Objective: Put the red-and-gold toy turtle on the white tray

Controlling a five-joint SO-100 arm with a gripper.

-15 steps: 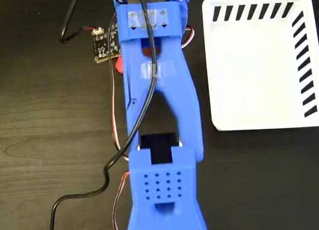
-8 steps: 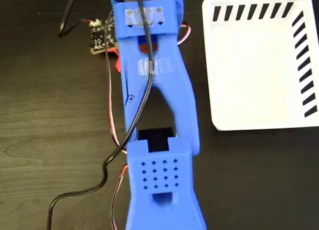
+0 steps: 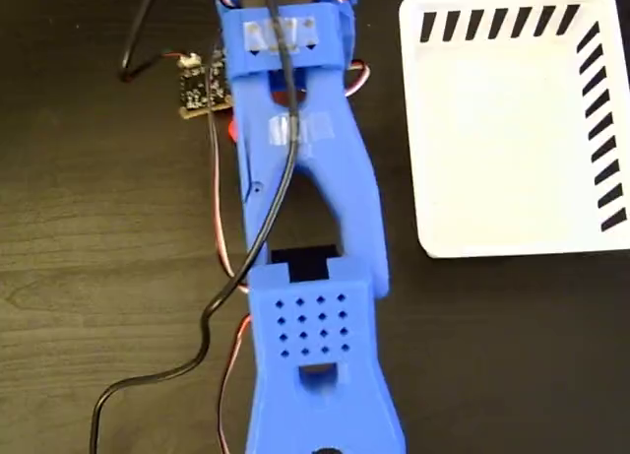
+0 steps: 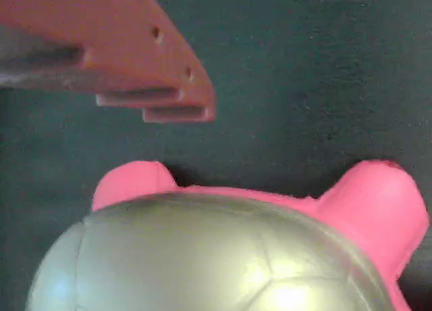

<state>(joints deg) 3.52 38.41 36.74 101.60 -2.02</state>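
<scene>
The wrist view is filled by the red-and-gold toy turtle: a shiny gold domed shell with coral-pink feet at the left and right, lying on the dark table. My gripper is open around it. The red upper finger hangs just past the turtle, with a strip of table between them. The other finger is below the picture's edge. In the fixed view the blue arm covers the gripper and the turtle; only a red sliver shows at its left edge. The white tray lies at the upper right with nothing in it.
A small circuit board with red and black wires hangs beside the arm's upper left. A black cable trails down across the dark wooden table. The tray's black diagonal slots run along its top and right edges.
In the fixed view the arm has stretched further toward the top of the picture, and the circuit board has shifted up and left with it. The tray has not moved.
</scene>
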